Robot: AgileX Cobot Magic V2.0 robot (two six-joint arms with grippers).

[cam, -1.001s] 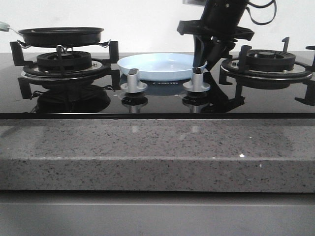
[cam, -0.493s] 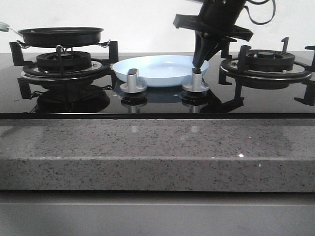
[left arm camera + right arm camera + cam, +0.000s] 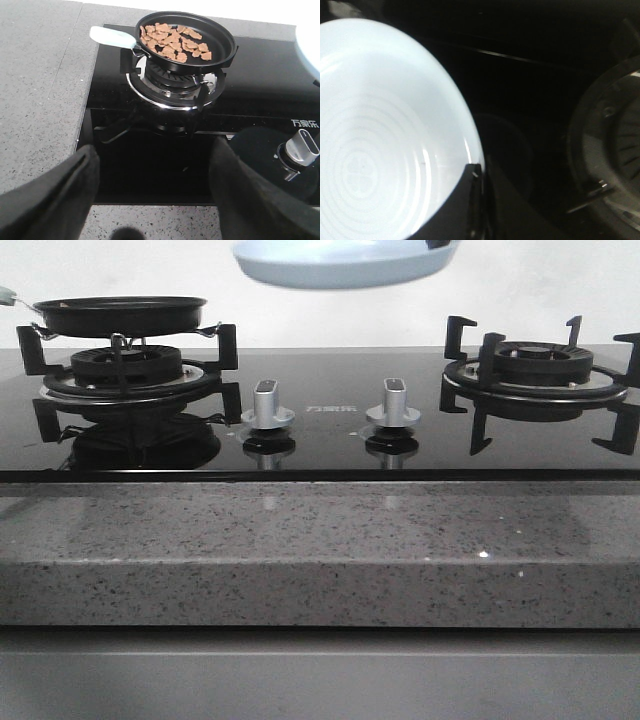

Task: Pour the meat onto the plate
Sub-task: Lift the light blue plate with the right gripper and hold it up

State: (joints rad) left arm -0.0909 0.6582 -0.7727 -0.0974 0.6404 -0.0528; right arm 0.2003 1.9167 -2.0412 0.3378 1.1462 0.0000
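While the plate (image 3: 345,262) is hanging high above the cooktop (image 3: 330,440), near the top edge of the front view and clear of everything below, the right jaws (image 3: 475,200) are pinching its rim. In the right wrist view one dark finger (image 3: 465,205) is lying over the inside of the pale-blue dish at its edge and the other is sitting outside it, with the rim caught between them; the dish's bare inner face, marked with faint rings, is filling the area to one side of the jaws. In the front view only a small dark tip is showing at the plate's right end.

The meat (image 3: 172,41) is lying as a loose heap of small reddish-brown pieces inside the black frying pan (image 3: 220,47), which is sitting on the left burner (image 3: 125,370) at the far left of the cooktop, its pale handle (image 3: 111,37) pointing left and outward. The left jaws (image 3: 155,195) are standing spread wide and gripping nothing, hovering over the near left edge of the cooktop and the speckled grey surface (image 3: 320,550); the pan and meat are lying beyond them, well apart from both fingers. The plate is well apart from the pan, up and to its right.

Two silver knobs (image 3: 268,405) are standing between the burners, and the right burner (image 3: 540,365) is carrying nothing.
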